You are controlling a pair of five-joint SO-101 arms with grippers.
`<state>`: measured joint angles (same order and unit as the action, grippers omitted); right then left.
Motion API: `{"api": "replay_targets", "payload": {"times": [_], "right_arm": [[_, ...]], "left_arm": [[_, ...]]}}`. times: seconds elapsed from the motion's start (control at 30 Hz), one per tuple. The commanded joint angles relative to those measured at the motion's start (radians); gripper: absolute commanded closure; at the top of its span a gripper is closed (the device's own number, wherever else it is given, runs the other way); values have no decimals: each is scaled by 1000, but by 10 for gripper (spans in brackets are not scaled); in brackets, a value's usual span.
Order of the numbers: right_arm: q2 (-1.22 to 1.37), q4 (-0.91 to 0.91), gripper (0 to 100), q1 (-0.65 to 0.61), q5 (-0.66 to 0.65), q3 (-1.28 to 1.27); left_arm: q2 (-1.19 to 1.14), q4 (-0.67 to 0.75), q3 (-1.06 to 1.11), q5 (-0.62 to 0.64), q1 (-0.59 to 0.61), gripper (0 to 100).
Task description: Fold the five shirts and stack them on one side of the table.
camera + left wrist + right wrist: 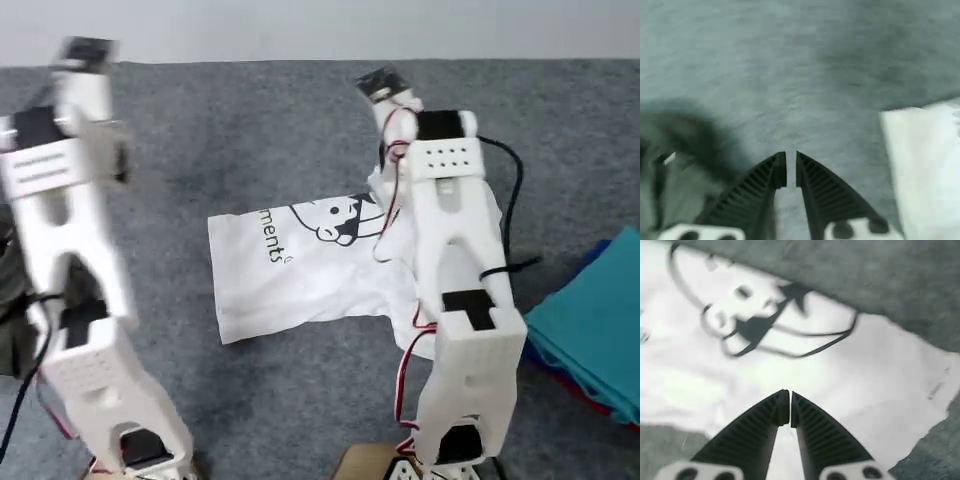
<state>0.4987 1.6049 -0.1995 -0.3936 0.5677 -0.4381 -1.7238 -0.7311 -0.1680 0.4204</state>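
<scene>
We log the white shirt [300, 275] lying mid-desk, print up, one side hidden under the right arm [455, 260]. The folded shirts [592, 322], teal on top, sit at the right border of the desk [250, 130], cut off by the frame. The right end effector [790, 409] hangs over the white shirt, fingers narrowed to a slit and gripping nothing. The left end effector [786, 167] hangs over bare desk near the shirt's edge, likewise nearly closed and empty.

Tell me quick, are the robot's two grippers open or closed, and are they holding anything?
Left gripper: slightly open, holding nothing, over the gray table.
Right gripper: closed, above the white shirt, no cloth visibly pinched.
</scene>
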Motion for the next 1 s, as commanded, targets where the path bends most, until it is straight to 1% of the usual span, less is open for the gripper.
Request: {"api": "replay_targets", "payload": {"times": [0.0, 0.13, 0.23, 0.3, 0.47, 0.57, 0.73, 0.97], "right_arm": [[-85, 119, 989, -79, -49, 58], [-104, 179, 989, -188, -51, 58], [-101, 183, 985, -300, -52, 52], [-94, 182, 951, -381, -60, 51], [-48, 182, 810, -565, -66, 51], [-15, 176, 796, -644, -66, 51], [45, 171, 796, -733, -63, 52], [122, 51, 796, -745, -60, 52]], "left_arm": [[86, -29, -33, 15, 160, 957], [81, -29, -31, 14, 301, 957], [46, -28, -12, 12, 367, 957], [11, -28, 4, 11, 400, 957], [-72, -20, -2, 12, 491, 957], [-103, -8, -1, 12, 528, 957], [-118, -6, -1, 11, 548, 957], [-110, 8, -4, 11, 543, 957]]}}
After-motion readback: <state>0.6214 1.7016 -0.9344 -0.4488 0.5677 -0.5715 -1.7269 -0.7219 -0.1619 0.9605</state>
